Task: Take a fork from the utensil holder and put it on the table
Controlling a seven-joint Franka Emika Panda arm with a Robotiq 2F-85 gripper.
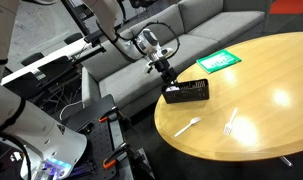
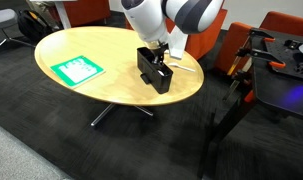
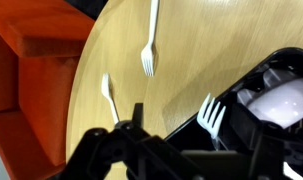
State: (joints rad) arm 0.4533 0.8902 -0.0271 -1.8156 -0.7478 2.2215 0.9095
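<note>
The black utensil holder (image 1: pixel 187 92) stands on the round wooden table (image 1: pixel 261 95) near its edge, and it shows in both exterior views (image 2: pixel 154 71). My gripper (image 1: pixel 163 68) hangs over one end of it (image 2: pixel 162 50). In the wrist view the holder (image 3: pixel 276 85) fills the right side, and a white fork (image 3: pixel 209 114) sticks up tines-first at its edge, between my dark fingers (image 3: pixel 201 135). The left finger stands well apart from the fork; the right finger blends into the black holder. Two more white forks (image 3: pixel 149 45) (image 3: pixel 109 98) lie flat on the table.
A flat green card (image 1: pixel 216 61) (image 2: pixel 78 69) lies on the table behind the holder. A grey sofa (image 1: pixel 181 25) stands behind the table. Orange seats (image 2: pixel 86 10) and a dark equipment cart (image 2: pixel 276 70) stand around it. White items (image 3: pixel 283 100) lie inside the holder.
</note>
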